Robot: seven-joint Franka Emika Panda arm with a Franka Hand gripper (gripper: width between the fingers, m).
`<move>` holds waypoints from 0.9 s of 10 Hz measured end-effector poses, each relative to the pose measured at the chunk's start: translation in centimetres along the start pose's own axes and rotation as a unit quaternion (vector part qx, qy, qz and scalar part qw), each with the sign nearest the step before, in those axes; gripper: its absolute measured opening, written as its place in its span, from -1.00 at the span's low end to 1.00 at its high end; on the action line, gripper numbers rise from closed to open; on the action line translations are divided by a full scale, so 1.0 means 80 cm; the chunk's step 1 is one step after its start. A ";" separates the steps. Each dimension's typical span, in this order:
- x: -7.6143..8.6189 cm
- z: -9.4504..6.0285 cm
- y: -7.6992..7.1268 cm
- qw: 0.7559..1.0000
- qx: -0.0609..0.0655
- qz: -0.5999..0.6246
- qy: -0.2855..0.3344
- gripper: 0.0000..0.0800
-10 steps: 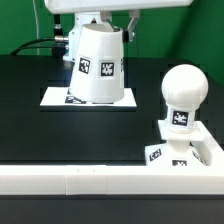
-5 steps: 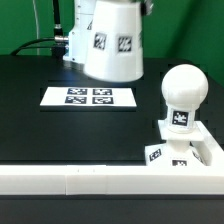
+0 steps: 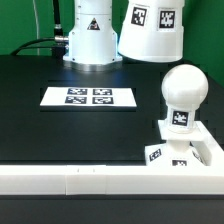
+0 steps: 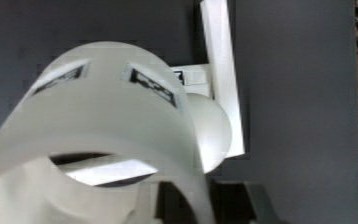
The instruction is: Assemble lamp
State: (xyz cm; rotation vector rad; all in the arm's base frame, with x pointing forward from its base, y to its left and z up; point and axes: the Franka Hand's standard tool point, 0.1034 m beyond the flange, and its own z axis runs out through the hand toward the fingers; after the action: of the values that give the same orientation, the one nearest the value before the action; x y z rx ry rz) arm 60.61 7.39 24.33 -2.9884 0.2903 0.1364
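Note:
The conical white shade (image 3: 153,30) hangs in the air at the top of the exterior view, right of centre, with two tags facing the camera. It is above and slightly to the exterior view's left of the round bulb (image 3: 184,90), and apart from it. The bulb stands upright on the low square base (image 3: 192,147) at the exterior view's right. In the wrist view the shade (image 4: 105,120) fills much of the picture's left half, open end toward the camera. My gripper (image 4: 202,205) is shut on the shade's wall, with one dark finger on each side. In the exterior view the gripper is cut off by the top edge.
The marker board (image 3: 90,97) lies flat on the black table at centre left. A long white rail (image 3: 100,181) runs along the front edge and also shows in the wrist view (image 4: 220,60). The arm's white pedestal (image 3: 90,38) stands at the back.
The shade has risen from the marker board and moved toward the exterior view's right, ending high above the bulb. The marker board is now uncovered. The bulb and base have not moved.

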 end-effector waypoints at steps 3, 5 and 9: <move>0.003 0.000 -0.023 1.000 0.005 -0.013 0.003 -0.89; 0.021 0.002 -0.048 1.000 0.009 -0.026 0.012 -0.89; 0.025 0.043 -0.054 1.000 0.005 -0.028 0.012 -0.89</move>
State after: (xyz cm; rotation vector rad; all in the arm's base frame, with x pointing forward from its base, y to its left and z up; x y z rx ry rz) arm 63.17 11.68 21.27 -2.9869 0.2079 0.0923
